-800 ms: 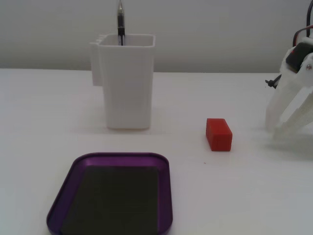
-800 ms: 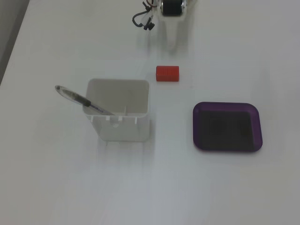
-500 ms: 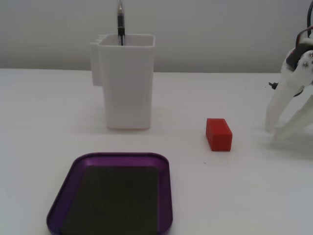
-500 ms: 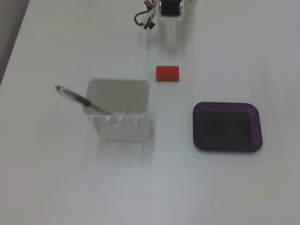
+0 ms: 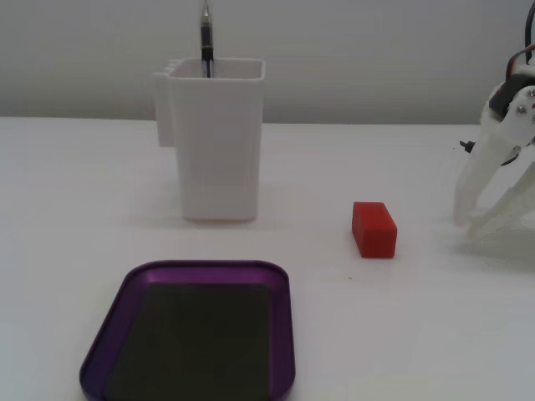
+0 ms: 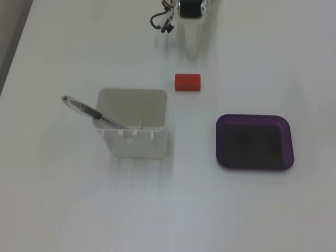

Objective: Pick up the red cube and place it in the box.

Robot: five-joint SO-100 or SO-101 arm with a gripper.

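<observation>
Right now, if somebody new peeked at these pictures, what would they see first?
Probably the red cube, bright on the white table, lying alone between the tall white container and the closed white gripper at the right edge of the low fixed view. Next, the empty purple tray at the front, and the pen sticking out of the container.

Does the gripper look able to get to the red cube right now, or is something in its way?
Probably yes. The red cube lies alone on bare table, with open space between it and the closed gripper. The white container and purple box both sit off to the side.
</observation>
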